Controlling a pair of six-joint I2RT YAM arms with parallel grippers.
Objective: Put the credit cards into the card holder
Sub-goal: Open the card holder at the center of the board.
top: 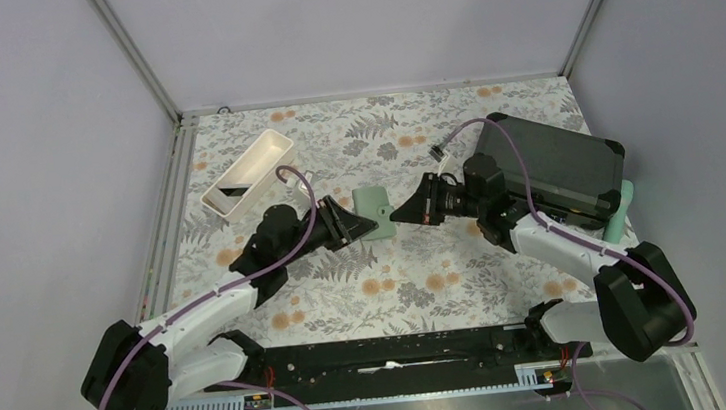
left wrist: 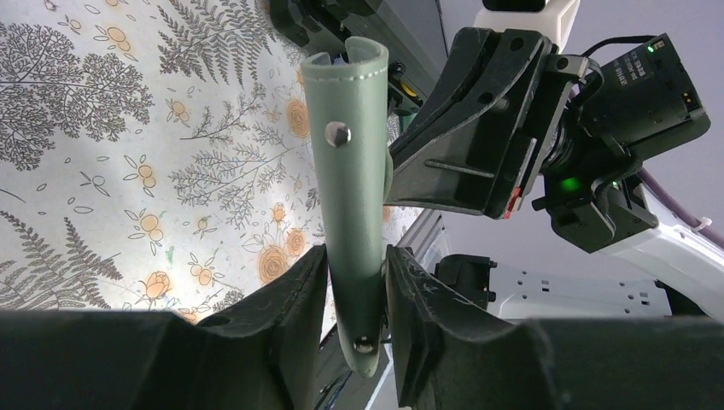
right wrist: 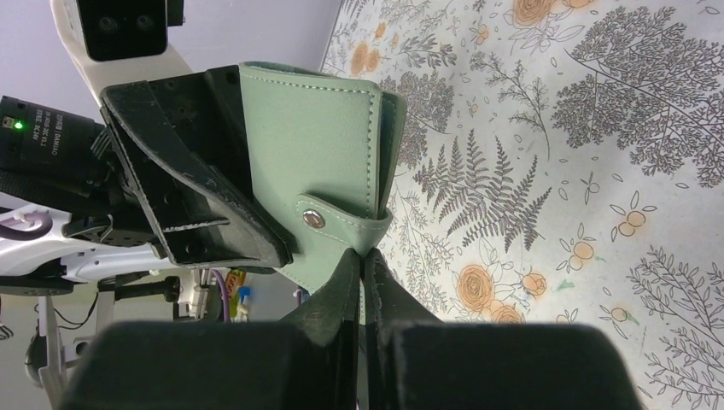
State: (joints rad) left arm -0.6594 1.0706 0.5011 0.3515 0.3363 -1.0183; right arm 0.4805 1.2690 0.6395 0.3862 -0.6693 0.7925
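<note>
The sage-green card holder (top: 374, 207) is held up off the floral table between both arms, folded shut with its snap tab fastened. My left gripper (left wrist: 356, 265) is closing on the card holder (left wrist: 354, 196) at its lower edge from both sides. My right gripper (right wrist: 362, 256) is shut on the card holder (right wrist: 312, 145), pinching the corner by the snap tab. From above, the left gripper (top: 363, 223) and right gripper (top: 396, 213) meet at the holder from opposite sides. I cannot make out the credit cards in any view.
A white oblong tray (top: 250, 173) with a dark flat shape inside lies at the back left. At the right stands a large black hard case (top: 556, 166), with a pale green object (top: 619, 215) beside it. Metal frame rails border the table.
</note>
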